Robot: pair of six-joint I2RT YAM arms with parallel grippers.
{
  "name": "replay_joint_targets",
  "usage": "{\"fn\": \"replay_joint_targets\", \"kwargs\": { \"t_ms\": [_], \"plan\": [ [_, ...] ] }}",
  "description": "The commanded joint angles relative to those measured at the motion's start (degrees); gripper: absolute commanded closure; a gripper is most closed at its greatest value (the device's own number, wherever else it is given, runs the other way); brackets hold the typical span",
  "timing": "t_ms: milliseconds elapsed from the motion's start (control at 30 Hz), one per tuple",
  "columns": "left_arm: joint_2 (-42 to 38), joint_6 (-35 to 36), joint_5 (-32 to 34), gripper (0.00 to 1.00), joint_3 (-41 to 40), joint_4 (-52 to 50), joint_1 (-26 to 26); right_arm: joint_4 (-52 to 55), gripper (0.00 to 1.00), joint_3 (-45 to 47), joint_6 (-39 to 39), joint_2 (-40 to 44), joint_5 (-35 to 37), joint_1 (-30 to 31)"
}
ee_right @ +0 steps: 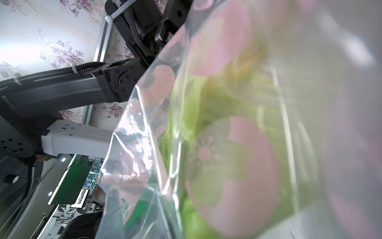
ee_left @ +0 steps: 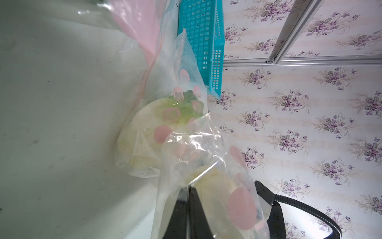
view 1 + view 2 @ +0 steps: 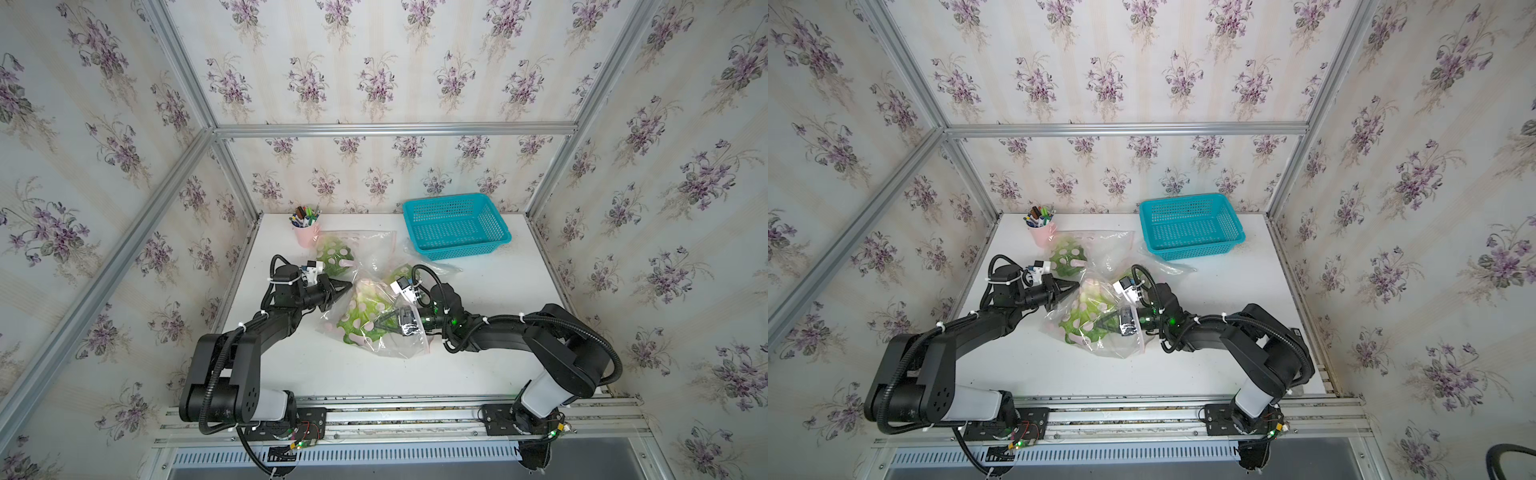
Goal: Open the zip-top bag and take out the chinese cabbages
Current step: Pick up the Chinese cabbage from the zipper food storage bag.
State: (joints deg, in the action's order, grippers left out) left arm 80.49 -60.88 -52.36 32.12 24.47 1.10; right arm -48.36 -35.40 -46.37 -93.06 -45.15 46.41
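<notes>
Just beyond bag [image 3: 399,345]: basket [image 3: 465,247], pen cup [image 3: 306,235].

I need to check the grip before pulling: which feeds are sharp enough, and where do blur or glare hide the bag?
Both top views: sharp and evenly lit. Left wrist view: in focus, showing the black left claw shut on the clear pink-dotted plastic bag. Right wrist view: the background is sharp, but the bag close to the lens is heavily blurred, with white glare on its creases.
</notes>
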Motion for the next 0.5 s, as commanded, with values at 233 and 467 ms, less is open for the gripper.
{"fn": "replay_joint_targets", "kwargs": {
  "t_ms": [233, 467],
  "plan": [
    [-10.6, 27.5, 15.3, 1.00, 11.3, -39.2, -1.4, 16.0, 1.00, 3.6, 10.2, 7.7, 1.2, -3.6],
    [-11.0, 31.7, 18.6, 1.00, 12.9, -46.3, -4.4, 23.0, 1.00, 5.0, 15.7, 9.5, -0.8, -5.5]
  ]
}}
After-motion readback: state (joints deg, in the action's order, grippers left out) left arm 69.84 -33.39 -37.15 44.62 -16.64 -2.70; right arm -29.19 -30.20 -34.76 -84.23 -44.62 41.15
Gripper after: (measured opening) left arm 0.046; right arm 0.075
